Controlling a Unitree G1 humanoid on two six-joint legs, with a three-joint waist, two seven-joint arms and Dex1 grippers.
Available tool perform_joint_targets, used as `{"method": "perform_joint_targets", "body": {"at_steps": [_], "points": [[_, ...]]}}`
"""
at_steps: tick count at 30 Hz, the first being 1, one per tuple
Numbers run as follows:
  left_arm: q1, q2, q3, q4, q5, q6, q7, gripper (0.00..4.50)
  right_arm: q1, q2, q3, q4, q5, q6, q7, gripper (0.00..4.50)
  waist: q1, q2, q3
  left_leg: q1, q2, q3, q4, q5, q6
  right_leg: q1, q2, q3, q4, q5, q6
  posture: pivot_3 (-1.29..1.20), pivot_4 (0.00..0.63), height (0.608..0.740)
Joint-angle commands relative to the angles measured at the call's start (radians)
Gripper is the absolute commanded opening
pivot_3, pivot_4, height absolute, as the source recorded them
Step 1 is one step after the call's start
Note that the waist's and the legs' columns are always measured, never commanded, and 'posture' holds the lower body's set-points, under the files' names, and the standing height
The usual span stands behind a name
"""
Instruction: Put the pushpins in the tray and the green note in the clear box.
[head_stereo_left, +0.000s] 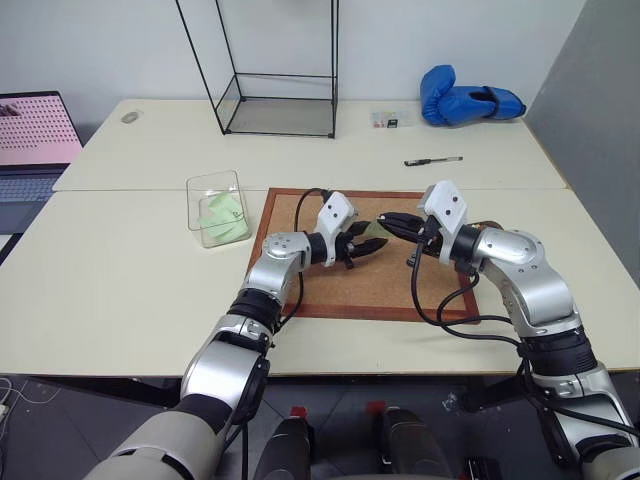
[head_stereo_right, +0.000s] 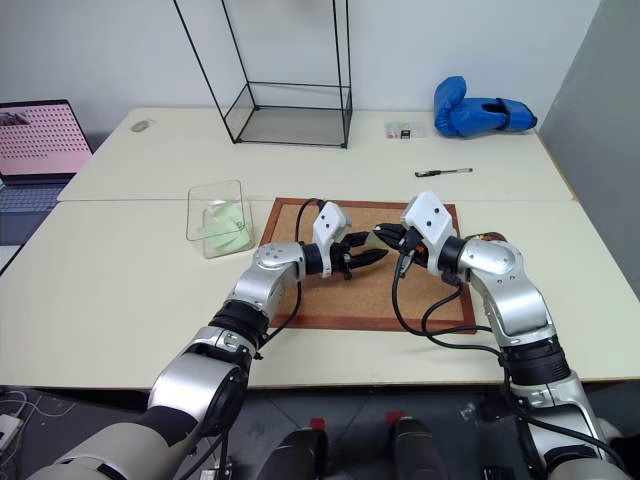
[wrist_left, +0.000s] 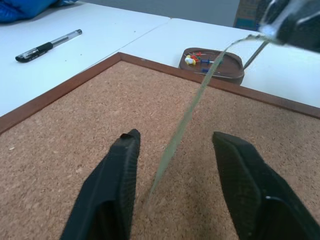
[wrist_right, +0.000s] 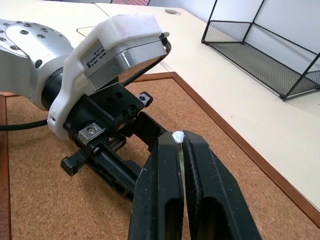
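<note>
Edge-on in the left wrist view, the green note (wrist_left: 200, 95) hangs as a thin pale strip above the cork board. My right gripper (wrist_right: 177, 137) is shut on its upper end. My left gripper (wrist_left: 175, 137) is open, one finger on each side of the note's lower end, and the fingers (wrist_left: 120, 170) do not touch the paper. Both grippers meet over the middle of the board (head_stereo_left: 330, 290). The tray (wrist_left: 235, 70) sits just past the board's right edge with coloured-headed pushpins (wrist_left: 192, 59) in it. The clear box (head_stereo_left: 195, 205) stands left of the board with green slips inside.
A tall black wire rack stands at the back of the table. A pen (head_stereo_left: 433, 160) lies behind the board, a blue boxing glove (head_stereo_left: 465, 103) at the back right. A laptop (head_stereo_left: 35, 140) sits at the far left.
</note>
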Motion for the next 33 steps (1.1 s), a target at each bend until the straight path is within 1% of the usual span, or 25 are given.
{"method": "perform_joint_targets", "body": {"at_steps": [1,2,7,8,14,20,24,26,33], "points": [[-0.018,-0.008,0.022,-0.011,-0.018,-0.026,-0.01,1.21,-0.012,-0.002,-0.024,-0.043,0.026,0.007,-0.005,0.0,0.0,0.0,0.0,0.0,0.0,0.0,0.0,0.0,0.0,0.0,0.0,0.0,0.0,0.0,0.0,0.0,0.15,0.74],[-0.017,-0.009,0.024,-0.011,-0.016,-0.031,-0.005,1.1,-0.012,-0.002,-0.023,-0.043,0.026,0.008,-0.005,0.0,0.0,0.0,0.0,0.0,0.0,0.0,0.0,0.0,0.0,0.0,0.0,0.0,0.0,0.0,0.0,0.0,0.15,0.74],[-0.012,-0.017,0.033,-0.015,-0.019,-0.033,-0.008,0.09,-0.015,-0.003,-0.019,-0.039,0.024,0.008,-0.001,0.0,0.0,0.0,0.0,0.0,0.0,0.0,0.0,0.0,0.0,0.0,0.0,0.0,0.0,0.0,0.0,0.0,0.15,0.74],[-0.011,-0.018,0.035,-0.017,-0.021,-0.032,-0.012,0.02,-0.016,-0.003,-0.019,-0.039,0.024,0.008,-0.001,0.0,0.0,0.0,0.0,0.0,0.0,0.0,0.0,0.0,0.0,0.0,0.0,0.0,0.0,0.0,0.0,0.0,0.15,0.74],[0.001,-0.021,0.036,-0.034,-0.028,-0.021,-0.037,0.02,-0.017,0.0,-0.021,-0.037,0.025,0.011,-0.005,0.0,0.0,0.0,0.0,0.0,0.0,0.0,0.0,0.0,0.0,0.0,0.0,0.0,0.0,0.0,0.0,0.0,0.15,0.74],[0.021,-0.023,0.035,-0.05,-0.023,-0.019,-0.042,0.02,-0.021,0.019,-0.058,-0.037,0.061,0.051,-0.033,0.0,0.0,0.0,0.0,0.0,0.0,0.0,0.0,0.0,0.0,0.0,0.0,0.0,0.0,0.0,0.0,0.0,0.15,0.74],[0.041,-0.021,0.031,-0.066,-0.016,-0.014,-0.038,0.02,-0.031,0.049,-0.159,-0.074,0.184,0.176,-0.085,0.0,0.0,0.0,0.0,0.0,0.0,0.0,0.0,0.0,0.0,0.0,0.0,0.0,0.0,0.0,0.0,0.0,0.15,0.74],[0.046,-0.02,0.033,-0.072,-0.015,-0.012,-0.033,0.02,-0.034,0.057,-0.188,-0.091,0.222,0.217,-0.102,0.0,0.001,0.0,0.0,0.0,0.0,0.0,0.0,0.0,0.0,0.0,0.0,0.0,0.0,0.0,0.0,0.0,0.15,0.74],[0.047,-0.018,0.036,-0.072,-0.013,-0.013,-0.019,0.02,-0.043,0.056,-0.234,-0.116,0.279,0.281,-0.159,0.0,0.0,0.0,0.0,0.0,0.0,0.0,0.0,0.0,0.0,0.0,0.0,0.0,0.001,0.0,0.0,0.0,0.15,0.74]]}}
